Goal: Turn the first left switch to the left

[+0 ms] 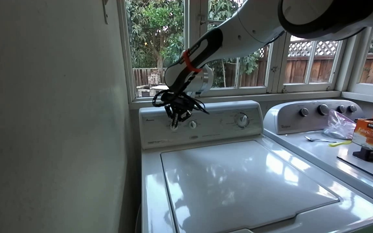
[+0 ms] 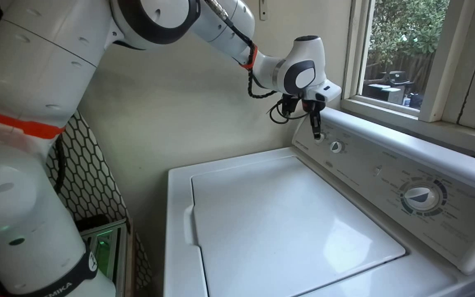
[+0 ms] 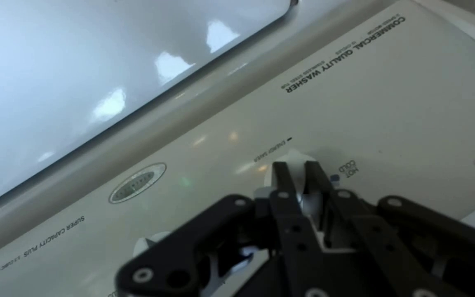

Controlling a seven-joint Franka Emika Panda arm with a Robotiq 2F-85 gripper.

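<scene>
Holding the first left switch (image 3: 297,163) by its ridge between narrow-set jaws; on pale control panel (image 2: 369,154), near matching knob (image 2: 336,147), well apart from larger dial (image 2: 422,198).

In an exterior view the camera faces the washer (image 1: 235,181) from in front, windows (image 1: 193,22) beyond. In an exterior view the camera looks sideways across the washer at a wall (image 2: 204,115), the arm (image 2: 52,70) near. The wrist view peers past the gripper (image 3: 296,169), close onto the control panel (image 3: 386,107). Both exterior views share washer and panel
</scene>
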